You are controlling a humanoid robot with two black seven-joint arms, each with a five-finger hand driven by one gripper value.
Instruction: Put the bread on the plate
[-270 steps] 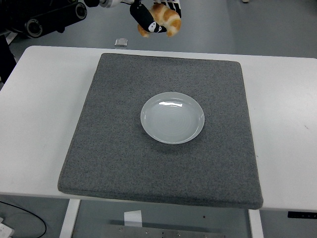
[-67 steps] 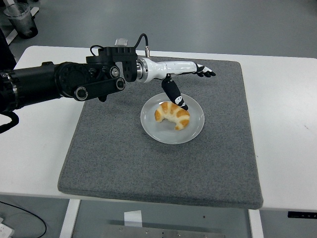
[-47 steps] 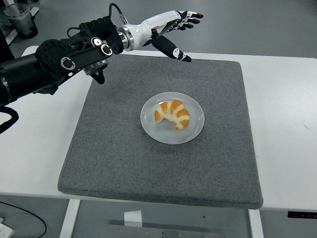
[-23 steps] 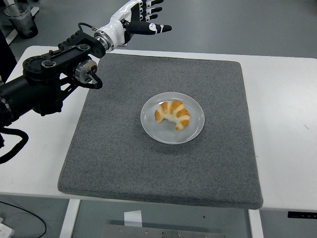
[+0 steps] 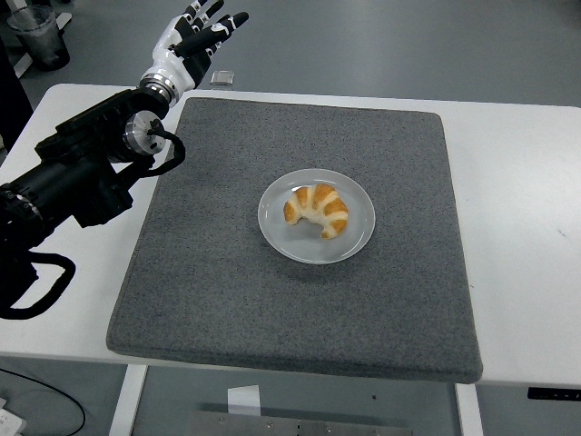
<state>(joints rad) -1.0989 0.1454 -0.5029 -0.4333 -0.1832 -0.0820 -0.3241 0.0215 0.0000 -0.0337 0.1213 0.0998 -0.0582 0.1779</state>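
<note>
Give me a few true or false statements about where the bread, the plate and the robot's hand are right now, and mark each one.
1. The bread lies on the plate. True.
2. The left hand grips the bread. False: it is open, up near the table's far left corner, holding nothing.
3. The plate sits on the gray mat. True.
4. The plate stands on the bare white table. False: the mat lies under it.

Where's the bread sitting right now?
In the head view the bread lies on the plate at the middle of the grey mat, well right of the open left hand.
</note>
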